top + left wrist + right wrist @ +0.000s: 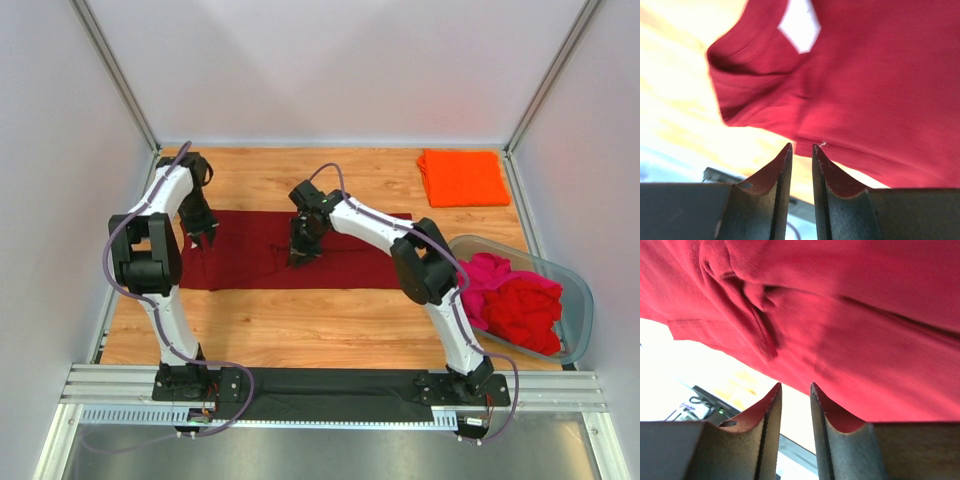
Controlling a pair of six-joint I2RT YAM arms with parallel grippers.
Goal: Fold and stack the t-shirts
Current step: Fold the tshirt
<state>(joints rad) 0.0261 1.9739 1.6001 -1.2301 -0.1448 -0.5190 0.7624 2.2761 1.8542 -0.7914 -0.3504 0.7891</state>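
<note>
The dark maroon t-shirt [350, 255] lies spread as a long flat band across the middle of the table. Over its left end is my left gripper [200, 238], open. In the left wrist view the gripper [800, 146] has its tips just short of the shirt's near hem [850, 150], with nothing between the fingers. My right gripper [300, 255] is over the shirt's middle, where the cloth is creased. It is open too [795, 385], its tips at the edge of the maroon cloth [865, 340], holding nothing. A folded bright orange t-shirt [462, 177] lies at the far right.
A grey translucent tub [578, 290] stands at the right edge and holds a crumpled magenta-pink shirt [487, 275] and a red one [525, 312]. A black strip [330, 385] runs between the arm bases. White walls close in the table.
</note>
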